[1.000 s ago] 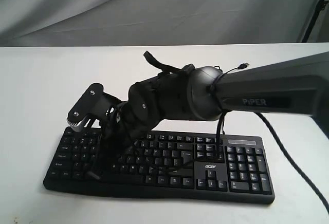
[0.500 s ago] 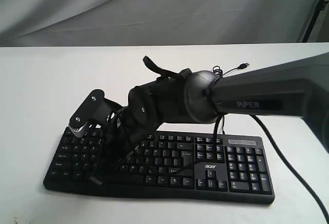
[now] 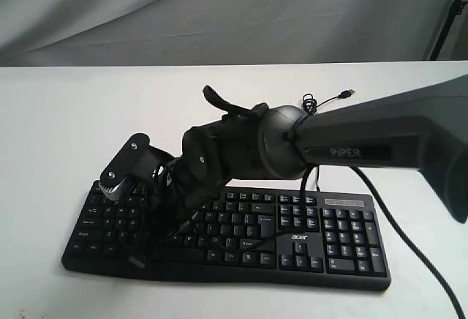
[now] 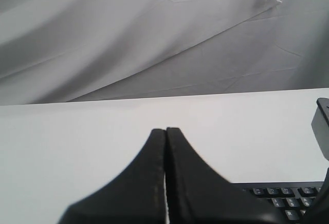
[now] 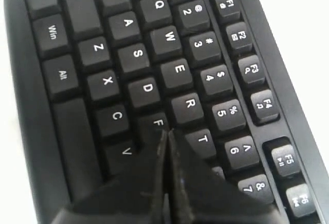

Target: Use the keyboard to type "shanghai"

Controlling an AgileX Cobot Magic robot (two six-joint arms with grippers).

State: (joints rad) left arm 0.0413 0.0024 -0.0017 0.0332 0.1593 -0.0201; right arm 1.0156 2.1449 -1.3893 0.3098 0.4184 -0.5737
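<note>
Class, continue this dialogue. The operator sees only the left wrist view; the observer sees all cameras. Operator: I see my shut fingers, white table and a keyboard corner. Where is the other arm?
Observer: The right arm reaches across from the right of the exterior view to the left half of the keyboard.
Operator: Is its gripper open?
Observer: No. The right gripper is shut, with its fingers pressed together.
Operator: Which key is it at?
Observer: Its tips sit just beside the F key; the key beneath them is hidden.
</note>
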